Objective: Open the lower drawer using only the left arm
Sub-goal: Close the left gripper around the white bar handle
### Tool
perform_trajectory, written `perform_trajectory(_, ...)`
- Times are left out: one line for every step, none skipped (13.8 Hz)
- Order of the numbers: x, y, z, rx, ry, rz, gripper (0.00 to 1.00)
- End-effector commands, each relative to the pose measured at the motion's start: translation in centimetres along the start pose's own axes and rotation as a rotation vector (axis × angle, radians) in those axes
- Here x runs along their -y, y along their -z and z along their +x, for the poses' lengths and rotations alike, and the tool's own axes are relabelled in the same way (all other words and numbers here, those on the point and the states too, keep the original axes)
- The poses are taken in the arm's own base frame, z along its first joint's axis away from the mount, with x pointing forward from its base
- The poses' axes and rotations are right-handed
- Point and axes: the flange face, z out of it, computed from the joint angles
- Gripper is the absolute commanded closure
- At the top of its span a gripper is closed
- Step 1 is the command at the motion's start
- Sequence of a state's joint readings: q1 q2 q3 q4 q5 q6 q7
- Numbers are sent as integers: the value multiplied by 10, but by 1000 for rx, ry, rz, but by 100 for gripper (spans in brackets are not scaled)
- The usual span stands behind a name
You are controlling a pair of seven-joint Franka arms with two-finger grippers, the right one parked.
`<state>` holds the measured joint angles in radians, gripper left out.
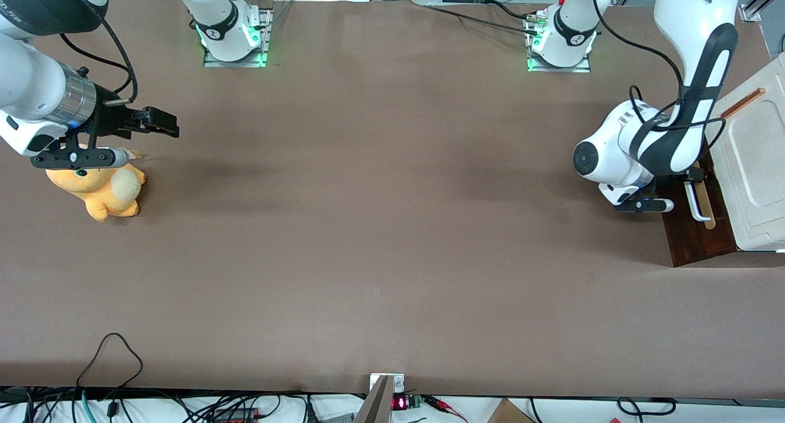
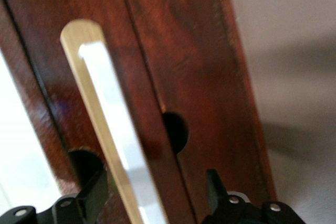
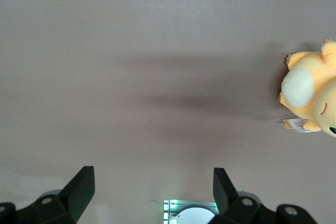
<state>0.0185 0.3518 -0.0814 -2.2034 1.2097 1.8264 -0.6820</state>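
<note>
Brown matte table [image 1: 380, 227] fills the front view, with cables and small electronics along its edge nearest the front camera and the two arm bases standing on metal plates lit green at the edge farthest from it. Toward the working arm's end of the table sits a cream-white cabinet [image 1: 757, 184] with a thin orange strip [image 1: 742, 102] near its top, and at its foot the lower drawer [image 1: 693, 242] shows its dark reddish-brown wood front. On that front a white bar handle [image 1: 698, 203] is mounted on a pale wood strip [image 2: 100, 124]. The left arm [image 1: 681, 122], white with black inlay panels and a looping black cable, bends down in front of the drawer, and its gripper [image 1: 690, 176] is at the handle. In the left wrist view the two black fingers [image 2: 94, 195] stand apart, one on each side of the handle, without closing on it; two dark round holes in the wood show just beside them. Toward the parked arm's end of the table an orange plush toy [image 1: 101, 193] with a cream belly lies on the table surface.
</note>
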Motion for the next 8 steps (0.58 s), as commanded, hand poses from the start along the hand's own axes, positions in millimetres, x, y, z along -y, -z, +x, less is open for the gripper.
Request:
perform_trajectory(9,12,-10,-1,32,72,16)
perform_trajectory(13,13,-10,-3,39,73,16)
perform_trajectory(12,14,-10,-4,41,74,16)
perform_trajectory(10,13,-9,-4,49,75,16)
perform_trajectory(5,12,-8,-11,51,82,16)
perform_trajectory(-2,12,-5,-37,41,111,16)
perform_trajectory(-8,12,-3,-61,32,138,16)
perform_trajectory(-10,12,-1,-75,29,153,16)
